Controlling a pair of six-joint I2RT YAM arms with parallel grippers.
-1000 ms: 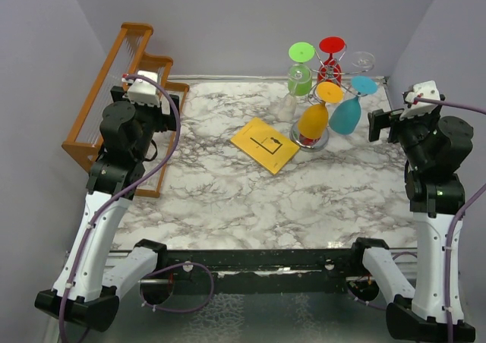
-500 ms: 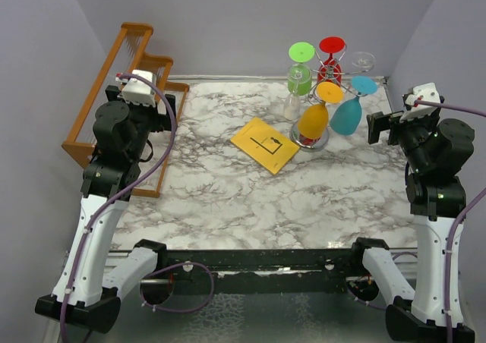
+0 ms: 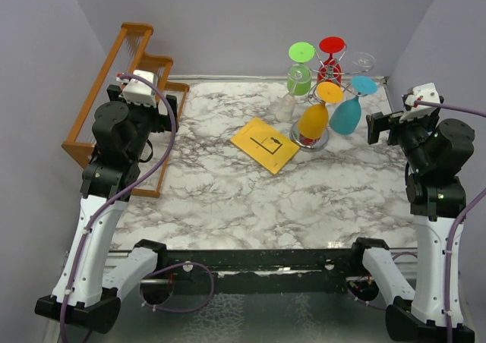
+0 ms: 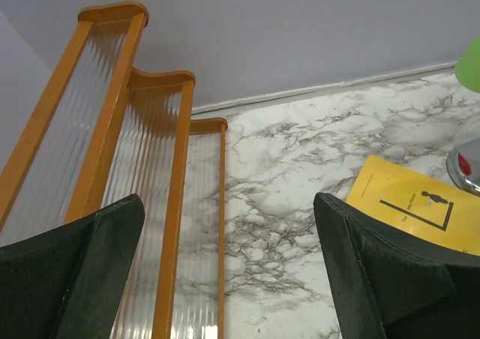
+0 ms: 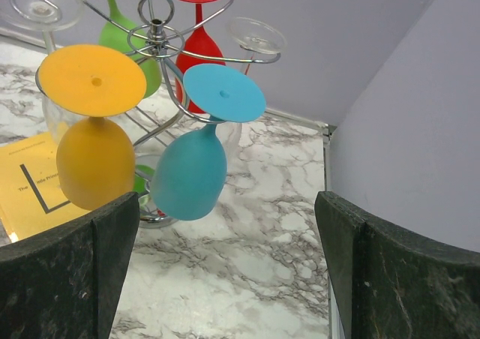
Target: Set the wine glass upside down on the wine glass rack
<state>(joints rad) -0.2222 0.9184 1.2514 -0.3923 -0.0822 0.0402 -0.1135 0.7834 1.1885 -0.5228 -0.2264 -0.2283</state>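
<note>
Marble table (image 3: 250, 199), wine glass rack (image 5: 155, 28) hung with inverted glasses (image 5: 191, 170), left tool (image 4: 225, 226) and right tool (image 5: 225, 211) spread apart

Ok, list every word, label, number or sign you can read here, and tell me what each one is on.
Yellow card: a short line of small black print beside an angular black line drawing with a tiny figure. The print is too small and blurred to read in any view.
No other writing, brand or number shows.
</note>
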